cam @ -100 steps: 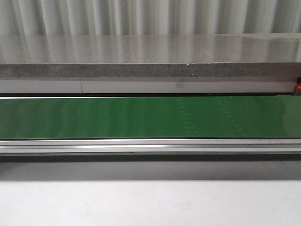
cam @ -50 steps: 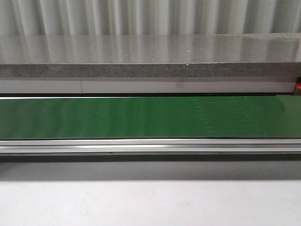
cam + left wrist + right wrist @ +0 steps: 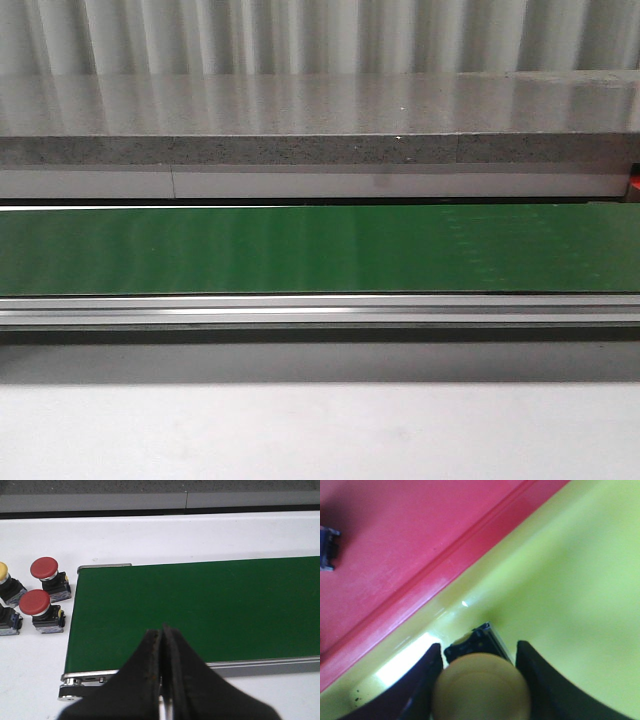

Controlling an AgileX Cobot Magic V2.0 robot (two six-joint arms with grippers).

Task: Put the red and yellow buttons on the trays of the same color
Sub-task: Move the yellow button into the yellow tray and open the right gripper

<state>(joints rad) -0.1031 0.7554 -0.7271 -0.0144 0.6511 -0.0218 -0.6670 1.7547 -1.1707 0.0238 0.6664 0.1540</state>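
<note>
No readable writing is seen on any object. A glossy green conveyor belt (image 3: 320, 250), smooth and flat, is framed by a ribbed aluminium rail (image 3: 320, 310). The left gripper (image 3: 162, 645) is seen pressed together with nothing between its black, tapered fingers, hovering over the belt's near edge. Beside the belt's end, two domed red buttons (image 3: 35, 602) on dark square bases are set on the white table (image 3: 150, 535). The right gripper (image 3: 479, 680) is closed around a rounded yellow button (image 3: 480, 687) above the shiny yellow tray (image 3: 570, 580), beside the red tray (image 3: 395, 535).
</note>
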